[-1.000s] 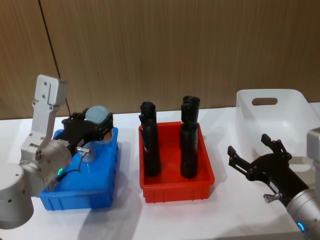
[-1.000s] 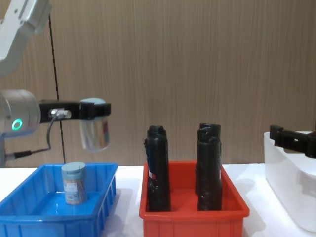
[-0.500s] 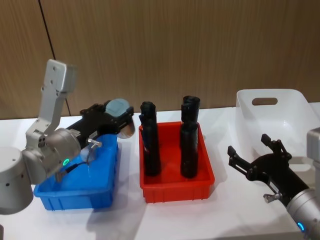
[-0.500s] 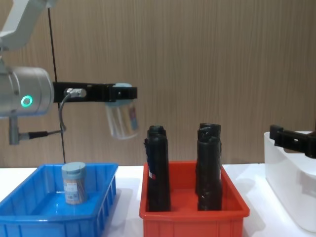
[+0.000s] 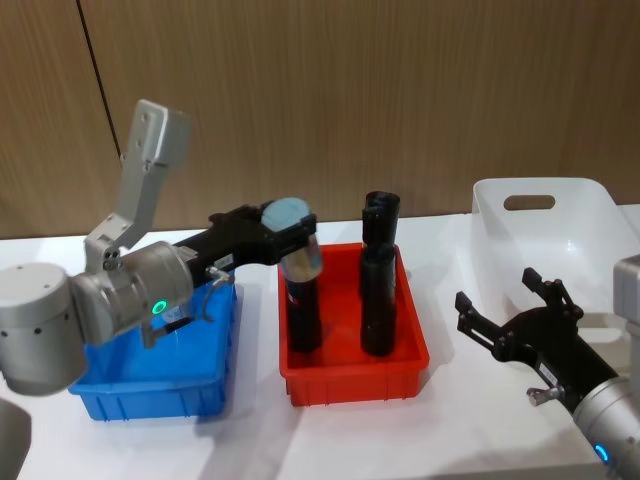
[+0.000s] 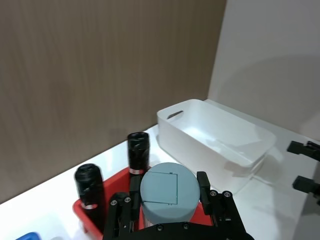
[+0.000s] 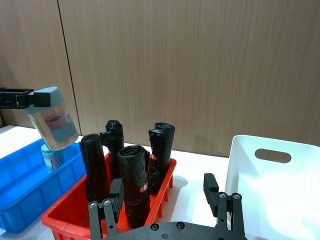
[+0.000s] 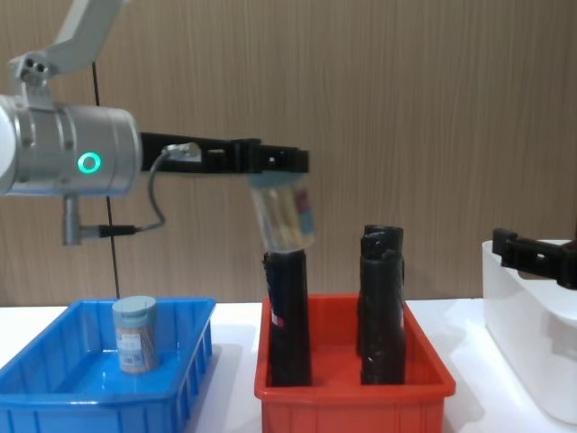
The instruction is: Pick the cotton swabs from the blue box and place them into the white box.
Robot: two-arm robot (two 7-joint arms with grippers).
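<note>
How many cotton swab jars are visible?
2 cotton swab jars: one held by the left end effector above the red bin, one standing in the blue box; others may lie hidden inside.

Carried cotton swabs (image 8: 283, 216): blurred in the chest view, label unreadable; in the left wrist view the jar's body is hidden beneath its own lid (image 6: 167, 192). Blue box (image 5: 150, 390): floor largely covered by the left arm (image 5: 120, 305) in the head view; left and lower parts cut off in the chest view. White box (image 8: 527, 316): right side cut off in the chest view; near black cylinder (image 5: 303, 315): top hidden behind the swabs in the head view.
</note>
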